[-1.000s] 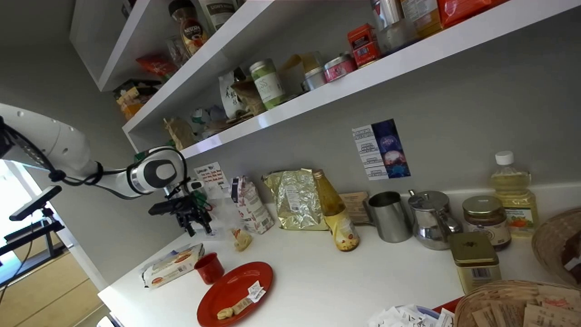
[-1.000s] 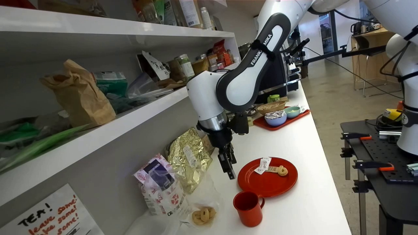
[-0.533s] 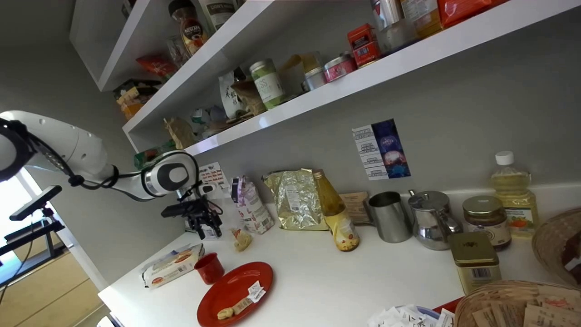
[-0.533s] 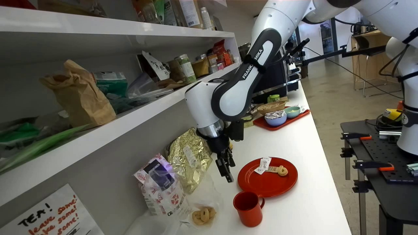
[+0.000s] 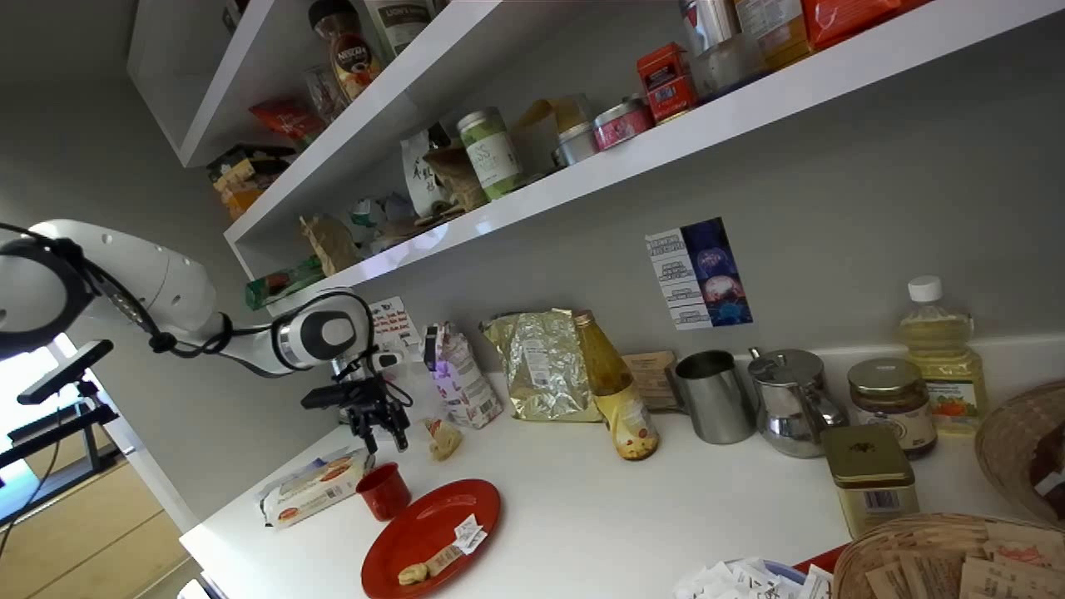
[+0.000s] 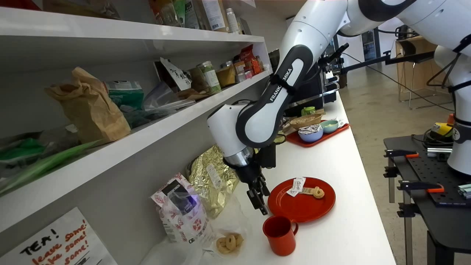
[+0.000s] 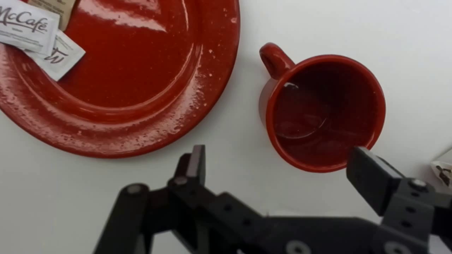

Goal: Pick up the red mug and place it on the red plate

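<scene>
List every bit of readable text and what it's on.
"McCafé": white sachet on the red plate
"FRANK", "MIKA": robot arm, strap between
"TEA! leave some! take some! ... some!": handwritten sign
"NESCAFE": brown jar
"LION'S": white-labelled container
"SS": green jar
"CR": pink-and-white bag
Other text, as on the wall poster: too small, blurred or hidden.
</scene>
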### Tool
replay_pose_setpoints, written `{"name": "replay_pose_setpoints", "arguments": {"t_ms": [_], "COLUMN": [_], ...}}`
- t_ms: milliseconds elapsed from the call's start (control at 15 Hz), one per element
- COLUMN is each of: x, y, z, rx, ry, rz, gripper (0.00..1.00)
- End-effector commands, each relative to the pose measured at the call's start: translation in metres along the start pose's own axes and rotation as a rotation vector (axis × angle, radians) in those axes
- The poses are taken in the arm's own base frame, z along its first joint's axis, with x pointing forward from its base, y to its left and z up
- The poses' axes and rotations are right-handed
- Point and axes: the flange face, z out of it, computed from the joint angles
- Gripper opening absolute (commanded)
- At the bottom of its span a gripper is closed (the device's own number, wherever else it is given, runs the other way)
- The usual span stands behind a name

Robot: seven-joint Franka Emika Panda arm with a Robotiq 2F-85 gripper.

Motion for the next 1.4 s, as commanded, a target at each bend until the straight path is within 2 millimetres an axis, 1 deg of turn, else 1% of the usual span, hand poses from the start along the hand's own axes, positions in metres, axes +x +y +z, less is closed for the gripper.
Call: {"name": "replay_pose_setpoints", "arguments": {"t_ms": [0, 467, 933, 1267, 1333], "x": [0.008, 0.008, 0.011, 0.010, 0.010], "y": [-0.006, -0.009, -0.012, -0.012, -0.012], "z": [0.014, 0.039, 0.049, 0.062, 0.064], "rx": [0.009, 0.014, 0.021, 0.020, 0.020], "ry": [-0.047, -0.102, -0.125, -0.149, -0.145], "rz": [-0.015, -0.016, -0.022, -0.028, -0.033], "gripper": [1.00, 1.00, 1.00, 1.00, 0.75]}}
